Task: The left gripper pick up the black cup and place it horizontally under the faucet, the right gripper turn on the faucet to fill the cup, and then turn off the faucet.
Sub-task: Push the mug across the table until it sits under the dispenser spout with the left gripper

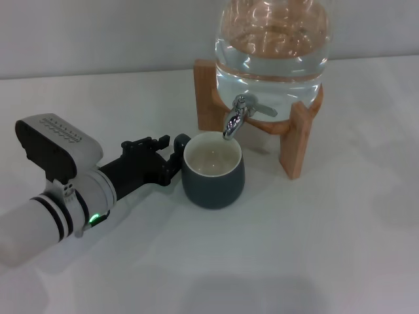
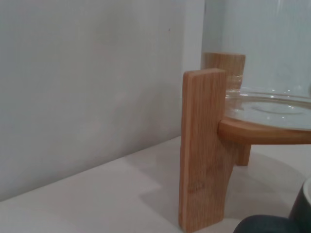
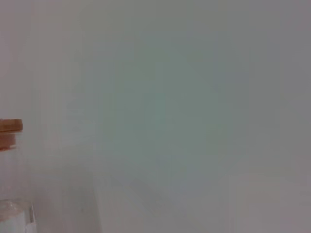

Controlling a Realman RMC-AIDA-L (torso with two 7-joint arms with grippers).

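The black cup (image 1: 213, 180) stands upright on the white table, its cream inside showing, right under the spout of the faucet (image 1: 239, 114). The faucet's flat lever points to the right. My left gripper (image 1: 171, 157) lies low on the table just left of the cup, at its small loop handle (image 1: 181, 140). A dark edge of the cup (image 2: 272, 223) shows in the left wrist view. The right gripper is out of view in all frames.
The clear glass water jar (image 1: 272, 46) sits on a wooden stand (image 1: 298, 140) behind the cup. One stand leg (image 2: 201, 150) stands near the middle of the left wrist view. The right wrist view shows a plain wall and a wooden piece (image 3: 9, 133).
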